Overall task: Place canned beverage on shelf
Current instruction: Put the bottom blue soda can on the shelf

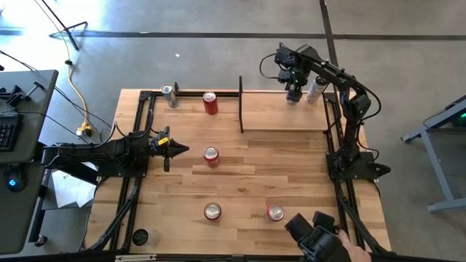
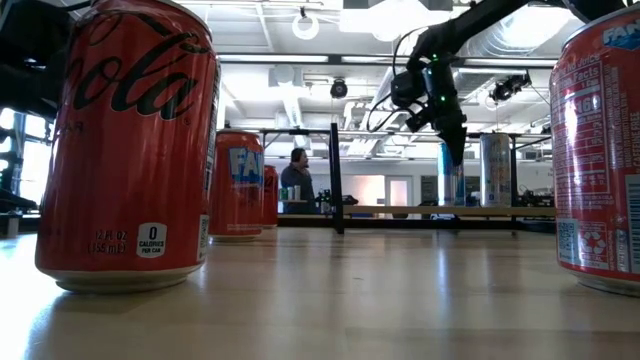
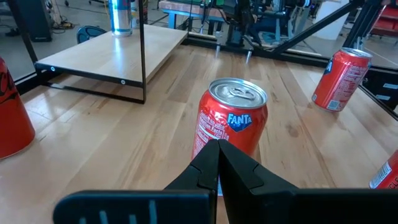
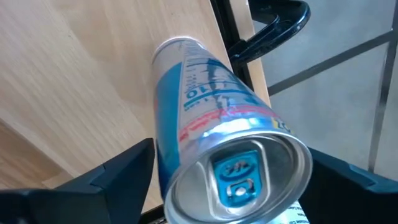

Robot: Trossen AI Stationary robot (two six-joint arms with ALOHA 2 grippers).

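1. The shelf (image 1: 284, 109) sits at the far right of the table (image 1: 240, 182), a low light-wood ledge edged with thin black bars, with an upright open black frame at its left end.
2. A slim silver-and-blue can (image 4: 217, 130) stands upright at the shelf's far right corner, near the black frame rail.
3. The right gripper (image 1: 295, 93) hangs over that corner, its dark fingers (image 4: 118, 171) spread on either side of the can's top. From the wrist view there seems to be a gap on each side, though whether a pad grazes the can is hard to tell.
4. In the low view the right gripper (image 2: 447, 125) is above the slim can (image 2: 452, 175), with a second silver can (image 2: 495, 170) just beside it on the ledge.
5. The left gripper (image 1: 175, 150) rests at the table's left-middle, fingers pressed together and holding nothing, pointing toward a red Fanta can (image 3: 231, 121) standing in the middle of the table.
6. Other cans on the table: a red one (image 1: 210, 103) by the far edge left of the open frame, a silver one (image 1: 170, 93) at the far left corner, and 2 red ones (image 1: 212, 211) (image 1: 275, 212) near the front edge.
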